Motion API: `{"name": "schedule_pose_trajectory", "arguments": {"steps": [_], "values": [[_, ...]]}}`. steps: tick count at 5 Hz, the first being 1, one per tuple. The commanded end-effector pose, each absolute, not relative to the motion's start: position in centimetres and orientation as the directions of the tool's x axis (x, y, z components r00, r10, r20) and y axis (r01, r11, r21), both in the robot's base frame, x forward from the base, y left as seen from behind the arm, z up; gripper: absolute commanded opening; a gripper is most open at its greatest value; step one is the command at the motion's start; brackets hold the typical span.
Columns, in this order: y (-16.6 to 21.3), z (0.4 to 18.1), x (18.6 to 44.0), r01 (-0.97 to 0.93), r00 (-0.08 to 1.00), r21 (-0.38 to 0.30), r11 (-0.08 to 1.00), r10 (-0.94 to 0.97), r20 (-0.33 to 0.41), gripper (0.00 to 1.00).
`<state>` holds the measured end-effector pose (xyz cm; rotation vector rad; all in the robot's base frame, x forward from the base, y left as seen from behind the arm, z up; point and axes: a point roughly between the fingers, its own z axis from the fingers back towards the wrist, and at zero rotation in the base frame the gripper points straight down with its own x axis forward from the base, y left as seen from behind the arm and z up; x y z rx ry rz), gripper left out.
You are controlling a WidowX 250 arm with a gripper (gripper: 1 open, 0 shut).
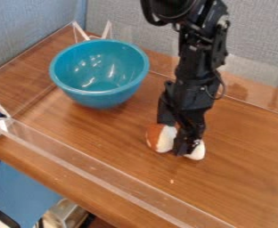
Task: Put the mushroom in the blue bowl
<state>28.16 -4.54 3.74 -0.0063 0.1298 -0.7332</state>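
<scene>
One gripper (178, 135) points straight down with its jaws closed in on both sides of the mushroom (166, 139), which lies on the tabletop (94, 134) near its middle. The blue bowl (99, 74) sits toward the far left corner, well apart.

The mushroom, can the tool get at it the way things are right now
Probably yes. The tool points down, closed in on the mushroom, its fingers either side of it, and nothing else lies between them. The blue bowl sits well clear, up to the left.
</scene>
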Motion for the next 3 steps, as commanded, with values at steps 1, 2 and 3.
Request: {"name": "schedule_pose_trajectory", "arguments": {"steps": [1, 2, 3], "values": [[-3.6, 3.3, 28.4, 0.649, 0.753, -0.055, 0.758, -0.651, -0.092, 1.00], [-3.0, 2.5, 28.5, 0.637, 0.763, -0.062, 0.768, -0.640, -0.084, 1.00], [-2.5, 1.9, 28.6, 0.625, 0.773, -0.071, 0.777, -0.629, -0.076, 1.00]]}}
